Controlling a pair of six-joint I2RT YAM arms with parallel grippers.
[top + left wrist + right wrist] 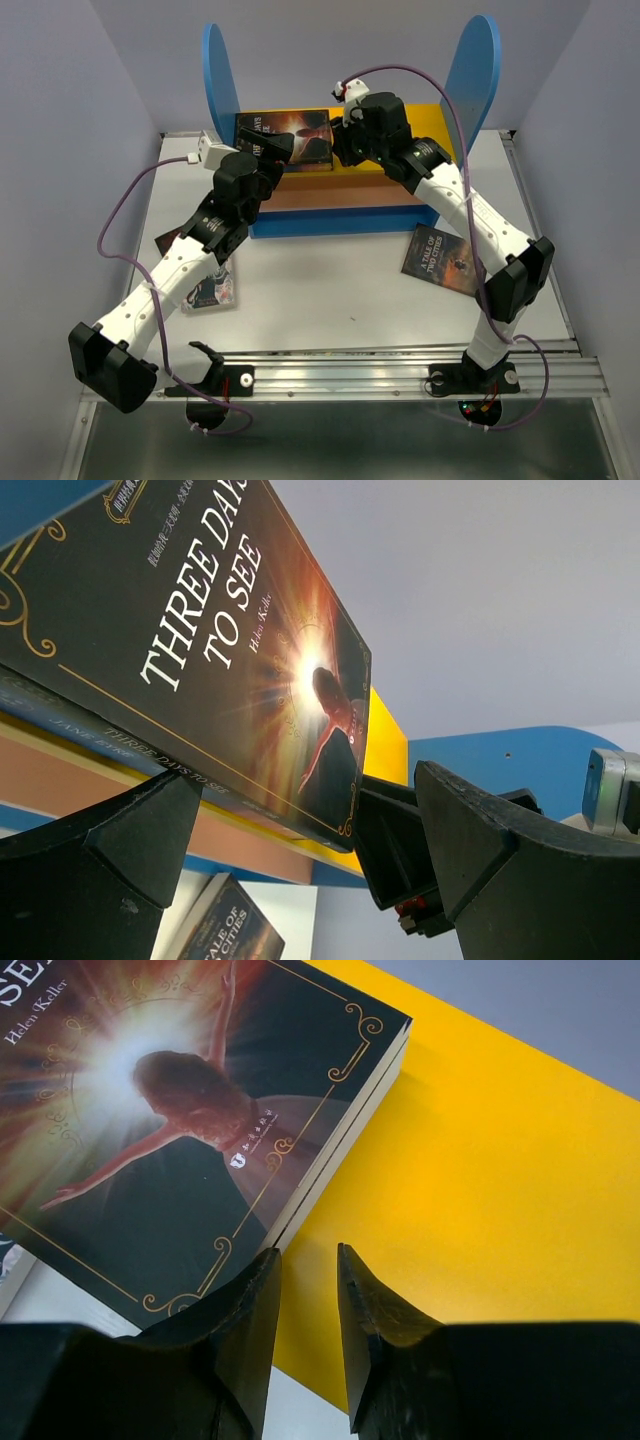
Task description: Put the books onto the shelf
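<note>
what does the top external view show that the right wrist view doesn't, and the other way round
Only the top external view: both arms, the blue side panels of the shelf, A Tale of Two Cities lying on the table, and another book partly under the left arm.
Only the right wrist view: the right gripper close up, fingers slightly parted with nothing between them, and what looks like a second book under the top one.
Both: Three Days to See lying flat on the yellow top board.
</note>
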